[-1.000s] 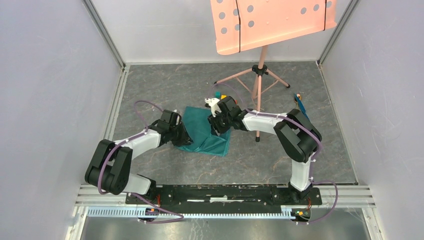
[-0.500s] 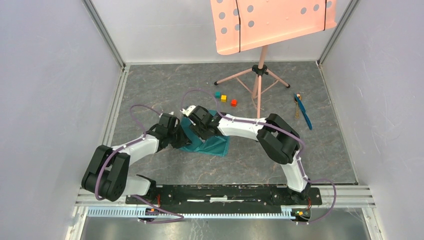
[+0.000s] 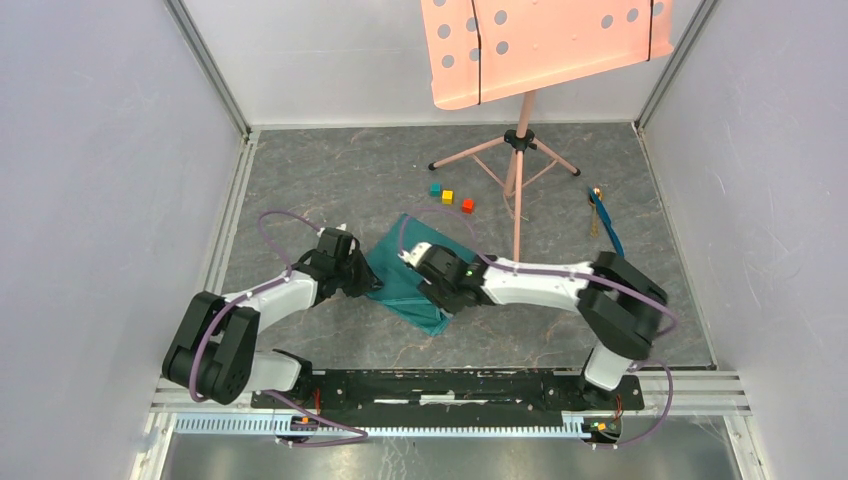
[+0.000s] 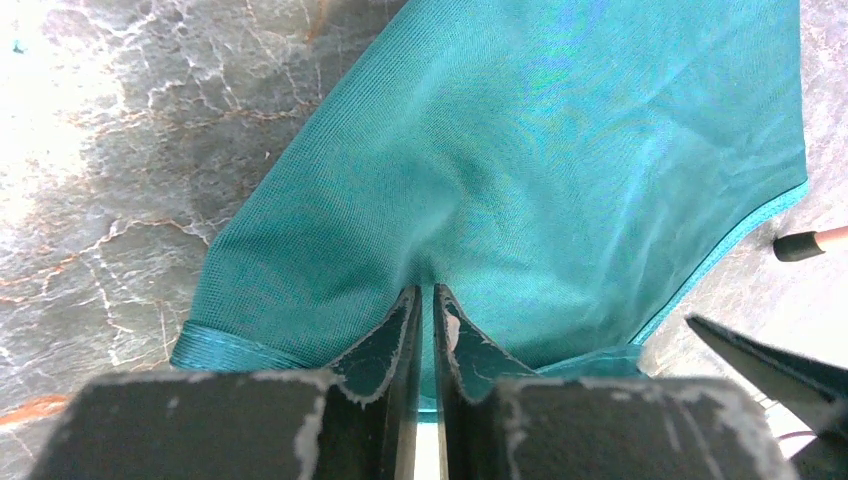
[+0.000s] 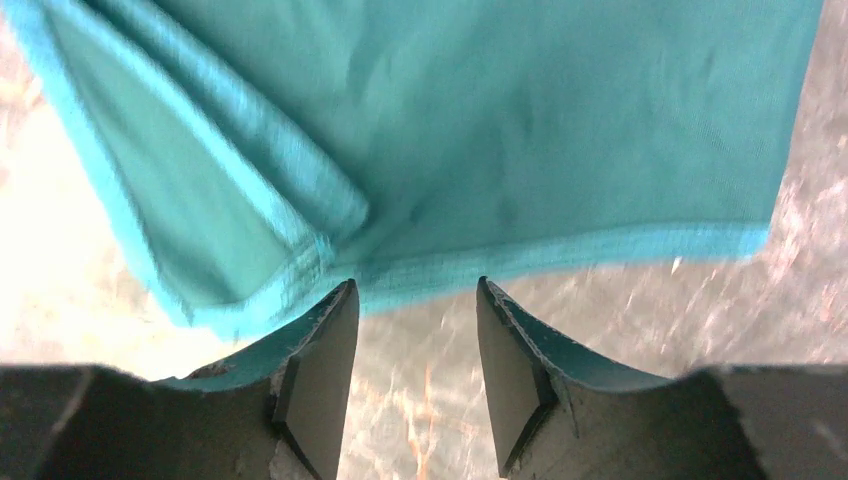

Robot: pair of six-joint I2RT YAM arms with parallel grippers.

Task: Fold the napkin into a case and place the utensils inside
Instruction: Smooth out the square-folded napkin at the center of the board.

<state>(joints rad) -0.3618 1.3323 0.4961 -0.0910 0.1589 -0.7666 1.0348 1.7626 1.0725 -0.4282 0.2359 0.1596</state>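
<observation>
The teal-green napkin (image 3: 395, 270) lies slanted and mostly spread out in mid-floor, with only its near part folded over. My left gripper (image 3: 368, 280) is at its left edge. In the left wrist view the jaws (image 4: 421, 292) stand almost together, with the napkin (image 4: 520, 170) puckered and pinched between the tips. My right gripper (image 3: 432, 292) hangs over the napkin's near right part. It is open (image 5: 415, 285) with bare floor between its fingers, and the napkin's hemmed edge (image 5: 560, 250) lies just ahead of the tips. The utensils, a thin blue piece (image 3: 607, 228) and a golden spoon (image 3: 596, 196), lie far right, away from both grippers.
A pink music stand (image 3: 520, 150) rises behind the napkin, and one foot (image 3: 516, 262) ends close to the right arm. That foot's black tip (image 4: 805, 244) shows beside the cloth. Teal (image 3: 435, 187), yellow (image 3: 447, 196) and red (image 3: 467, 205) cubes sit behind the napkin.
The right gripper swept from the napkin's middle over to its near right side and opened, leaving the cloth turned aslant. The left gripper stayed at the left edge and closed further.
</observation>
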